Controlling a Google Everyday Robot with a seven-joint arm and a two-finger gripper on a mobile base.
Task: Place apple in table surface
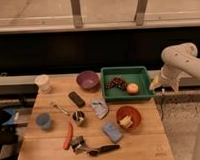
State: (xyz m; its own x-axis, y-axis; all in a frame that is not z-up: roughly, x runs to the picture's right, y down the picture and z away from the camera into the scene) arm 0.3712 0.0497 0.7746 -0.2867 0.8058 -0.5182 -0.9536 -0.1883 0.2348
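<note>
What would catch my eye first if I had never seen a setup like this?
The green tray at the far right of the wooden table surface stands out, with the yellow-orange apple lying in it beside a dark grape-like cluster. Next is the robot's pale arm at the right, its gripper just off the tray's right edge. A purple bowl sits left of the tray.

White arm [181, 58] sits on the right side, bent over, with the gripper [155, 84] hanging off its lower left end.
</note>
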